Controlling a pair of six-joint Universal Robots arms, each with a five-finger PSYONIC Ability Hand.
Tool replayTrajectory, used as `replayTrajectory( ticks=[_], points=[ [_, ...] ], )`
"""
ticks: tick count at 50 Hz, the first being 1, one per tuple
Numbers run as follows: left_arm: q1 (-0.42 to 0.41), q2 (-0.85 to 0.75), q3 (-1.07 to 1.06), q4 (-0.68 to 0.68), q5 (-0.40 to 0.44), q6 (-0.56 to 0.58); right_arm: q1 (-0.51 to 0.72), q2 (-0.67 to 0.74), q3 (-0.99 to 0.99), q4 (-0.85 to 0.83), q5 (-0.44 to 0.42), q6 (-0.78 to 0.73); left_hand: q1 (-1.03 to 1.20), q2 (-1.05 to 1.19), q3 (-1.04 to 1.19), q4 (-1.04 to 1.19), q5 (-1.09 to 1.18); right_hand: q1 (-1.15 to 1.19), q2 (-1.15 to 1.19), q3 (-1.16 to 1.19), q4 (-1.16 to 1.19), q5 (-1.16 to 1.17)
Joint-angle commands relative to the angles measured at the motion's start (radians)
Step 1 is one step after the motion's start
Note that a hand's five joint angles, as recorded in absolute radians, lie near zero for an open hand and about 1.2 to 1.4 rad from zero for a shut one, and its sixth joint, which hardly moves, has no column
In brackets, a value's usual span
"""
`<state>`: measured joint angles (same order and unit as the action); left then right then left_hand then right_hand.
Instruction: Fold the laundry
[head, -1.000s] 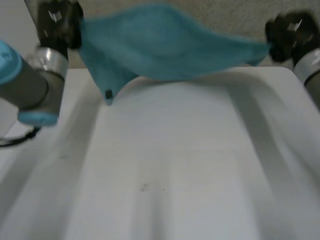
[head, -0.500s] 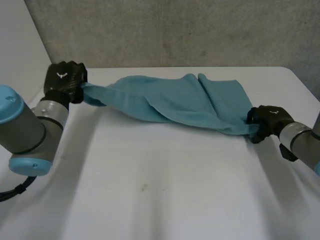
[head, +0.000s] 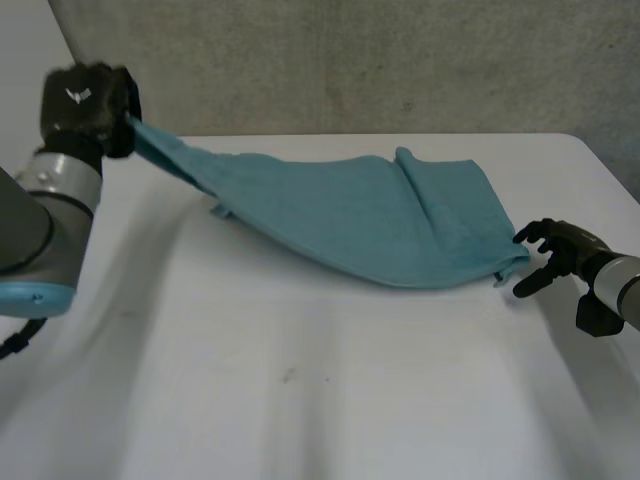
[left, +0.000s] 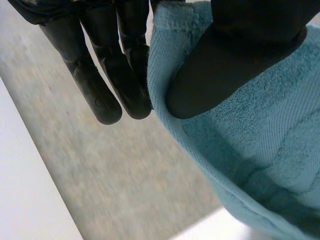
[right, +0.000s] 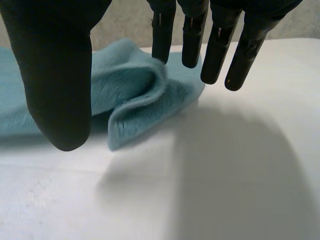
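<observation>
Head view shows a teal towel (head: 370, 215) lying across the far part of the white table (head: 330, 400). The left hand (head: 85, 100) holds its left corner up off the surface, so the cloth slopes down from that hand onto the table. In the left wrist view the thumb (left: 235, 55) presses the towel (left: 250, 150) at its hemmed edge against straight fingers (left: 100, 75), a firm pinch. The right hand (head: 555, 255) sits low, just beside the towel's right corner. In the right wrist view its fingers (right: 217, 45) and thumb are straight and spread, holding nothing, with the doubled-over corner of the towel (right: 135, 95) on the table beyond them.
</observation>
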<state>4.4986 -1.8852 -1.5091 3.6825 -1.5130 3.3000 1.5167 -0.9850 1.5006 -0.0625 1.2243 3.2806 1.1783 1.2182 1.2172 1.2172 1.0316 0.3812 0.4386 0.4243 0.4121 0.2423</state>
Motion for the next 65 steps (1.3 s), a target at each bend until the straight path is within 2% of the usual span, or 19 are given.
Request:
replayTrajectory(
  ticks=[1,8,15,29,42,65],
  points=[
    [-0.009,0.107,0.081,-0.088,0.005,-0.092,0.000,-0.035,0.003,0.001,0.007,0.007,0.218,0.178,0.179,0.179,0.190,-0.052,-0.110,-0.095,-0.083,-0.088],
    [-0.016,0.155,0.141,-0.133,0.008,-0.126,0.020,-0.012,-0.031,0.000,0.015,0.011,0.218,0.178,0.179,0.179,0.190,-0.082,-0.139,-0.125,-0.113,-0.118],
    [-0.022,0.164,0.171,-0.134,0.008,-0.128,0.102,0.109,-0.118,0.006,0.030,0.028,0.218,0.178,0.179,0.179,0.190,-0.058,-0.116,-0.102,-0.089,-0.094],
    [-0.002,0.149,0.187,-0.134,0.008,-0.128,0.122,0.128,-0.125,0.004,0.040,0.002,0.218,0.178,0.179,0.179,0.190,0.009,-0.048,-0.034,-0.022,-0.027],
    [0.045,0.086,0.188,-0.128,0.008,-0.126,0.106,0.071,-0.074,0.013,0.046,-0.295,0.218,0.178,0.179,0.179,0.190,0.179,0.122,0.136,0.148,0.144],
    [0.051,0.043,0.188,-0.130,0.001,-0.126,0.114,0.112,-0.137,0.004,0.041,-0.329,0.218,0.178,0.179,0.179,0.190,0.347,0.289,0.304,0.316,0.311]
  ],
)
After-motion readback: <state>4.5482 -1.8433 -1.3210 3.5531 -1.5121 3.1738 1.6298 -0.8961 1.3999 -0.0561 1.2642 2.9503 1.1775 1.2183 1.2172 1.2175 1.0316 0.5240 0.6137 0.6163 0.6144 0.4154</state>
